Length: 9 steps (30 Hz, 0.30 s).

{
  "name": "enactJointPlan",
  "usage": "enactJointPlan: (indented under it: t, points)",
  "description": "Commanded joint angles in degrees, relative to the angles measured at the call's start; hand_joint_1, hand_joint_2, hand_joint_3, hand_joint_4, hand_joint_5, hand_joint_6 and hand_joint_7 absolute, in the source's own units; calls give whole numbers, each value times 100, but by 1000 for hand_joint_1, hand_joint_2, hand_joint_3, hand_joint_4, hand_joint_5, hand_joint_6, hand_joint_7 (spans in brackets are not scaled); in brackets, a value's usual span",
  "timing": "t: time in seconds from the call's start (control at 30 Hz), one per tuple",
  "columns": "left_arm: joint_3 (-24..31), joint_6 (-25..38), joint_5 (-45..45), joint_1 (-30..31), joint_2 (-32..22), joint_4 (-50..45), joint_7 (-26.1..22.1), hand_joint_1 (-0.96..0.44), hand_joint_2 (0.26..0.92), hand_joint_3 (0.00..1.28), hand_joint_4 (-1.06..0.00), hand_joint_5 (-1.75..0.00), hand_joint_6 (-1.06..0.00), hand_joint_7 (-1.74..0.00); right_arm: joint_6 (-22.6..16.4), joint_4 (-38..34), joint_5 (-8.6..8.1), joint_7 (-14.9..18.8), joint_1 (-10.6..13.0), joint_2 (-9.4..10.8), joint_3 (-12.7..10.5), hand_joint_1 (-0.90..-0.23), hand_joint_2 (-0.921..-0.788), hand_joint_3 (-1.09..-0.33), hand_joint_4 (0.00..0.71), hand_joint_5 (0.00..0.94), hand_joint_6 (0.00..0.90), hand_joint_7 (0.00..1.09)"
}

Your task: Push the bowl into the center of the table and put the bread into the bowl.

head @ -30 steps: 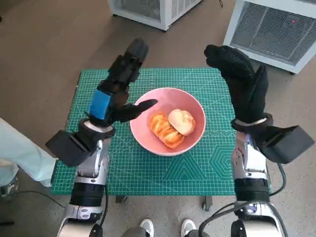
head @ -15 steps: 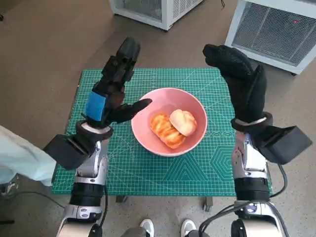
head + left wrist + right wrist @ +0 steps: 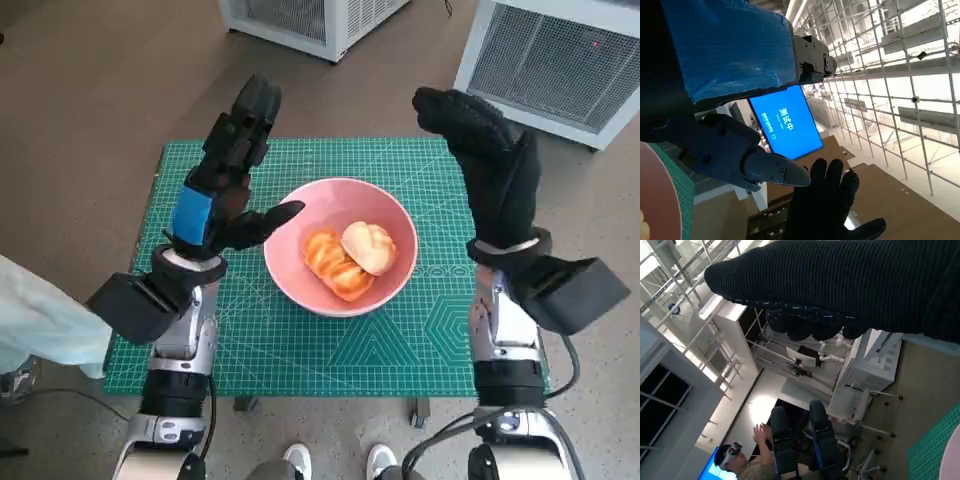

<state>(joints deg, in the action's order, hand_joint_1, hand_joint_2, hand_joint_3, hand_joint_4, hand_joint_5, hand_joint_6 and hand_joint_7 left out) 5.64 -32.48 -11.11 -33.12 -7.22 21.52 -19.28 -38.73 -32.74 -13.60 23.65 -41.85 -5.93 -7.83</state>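
Bread point(image 3: 350, 258) lies in the pink bowl point(image 3: 340, 246): two pieces, a striped golden one at the bowl's seven o'clock and a paler round bun touching it at three o'clock; the bowl sits near the middle of the green cutting mat point(image 3: 290, 340) that covers the table. Going from nine o'clock across, we see a pale sleeve point(image 3: 35, 315) at the picture's edge; then our left hand point(image 3: 225, 190), raised above the mat at the bowl's nine o'clock, holding nothing, its fingers stretched toward twelve o'clock and kept close together, the thumb spread wide and pointing over the bowl's rim; whether the thumb touches the rim we cannot tell. Past the bowl, at its three o'clock, our right hand point(image 3: 490, 170) stands upright in its glove, empty, fingers together and bent forward at the tips. A white grilled cabinet point(image 3: 550, 60) stands on the floor at one o'clock; the right wrist view shows a seated person point(image 3: 747, 457) far off.
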Motion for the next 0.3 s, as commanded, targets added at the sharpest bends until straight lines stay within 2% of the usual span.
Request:
enactJointPlan:
  t: [0.03,0.3]
  points:
    - [48,-110,3,99,-80,-42,-24,-524,921,173,-67,0,-103,0,19,-24,110,-113,150,49,45,-672,-921,-733,275,1,117,471]
    - [53,-126,-16,136,-122,-17,-34,-519,921,180,-68,-1,-91,0,40,49,170,-207,244,50,84,-669,-921,-734,274,0,117,471]
